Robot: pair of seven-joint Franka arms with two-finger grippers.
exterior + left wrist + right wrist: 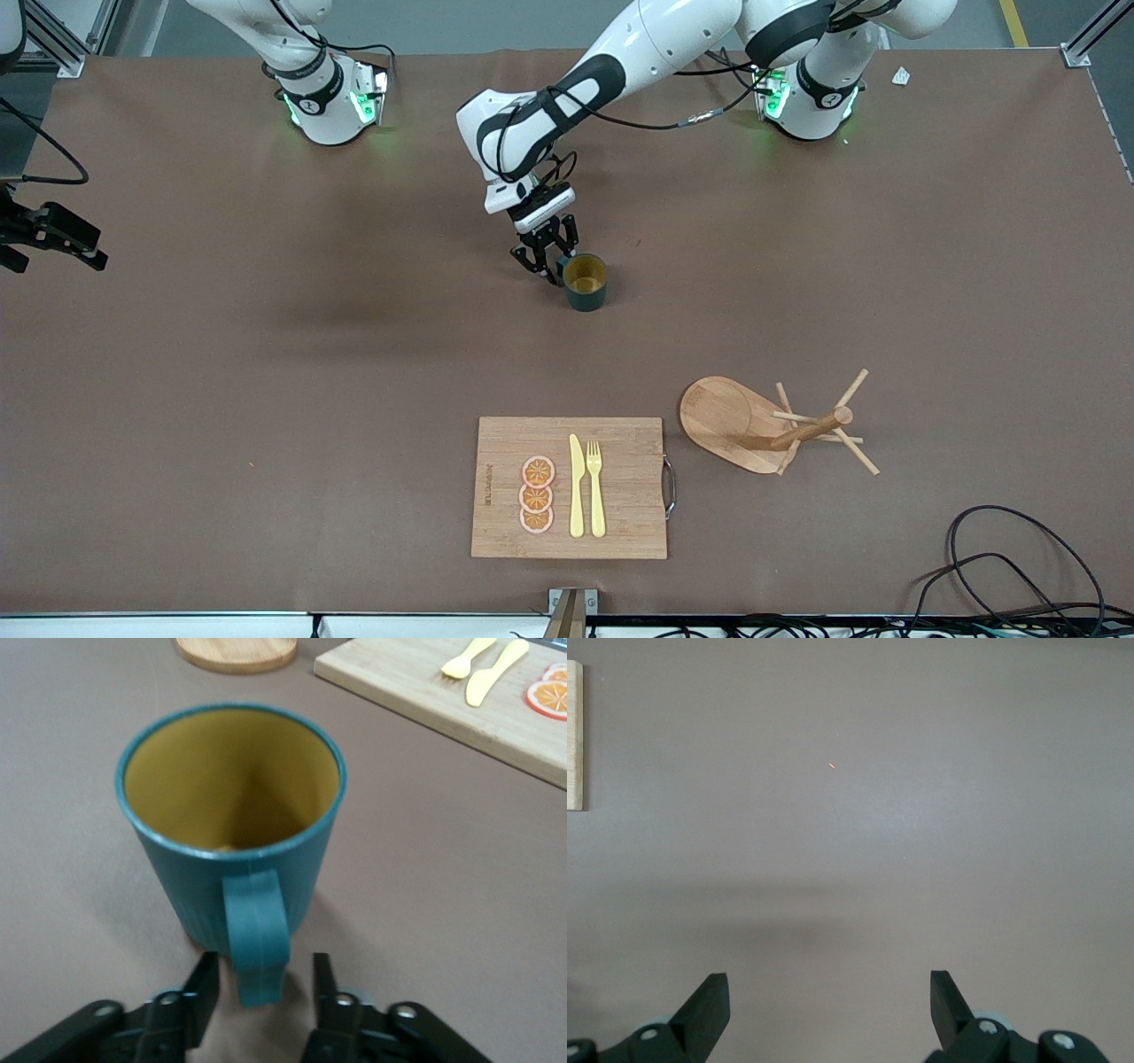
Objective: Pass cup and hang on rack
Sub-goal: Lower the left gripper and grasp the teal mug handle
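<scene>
Teal cup (232, 824) upright, handle (256, 939) between left gripper (262, 988) fingers (205, 985)

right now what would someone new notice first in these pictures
The left gripper is down at the cup in the middle of the table, its fingers on either side of the cup's handle with gaps showing. Nearer the front camera stand the rack and a cutting board with a knife, fork and orange slices. The right gripper waits open over bare table.

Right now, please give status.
Left gripper astride cup handle, gaps showing. Right gripper open, waiting. Rack upright on its base.
</scene>
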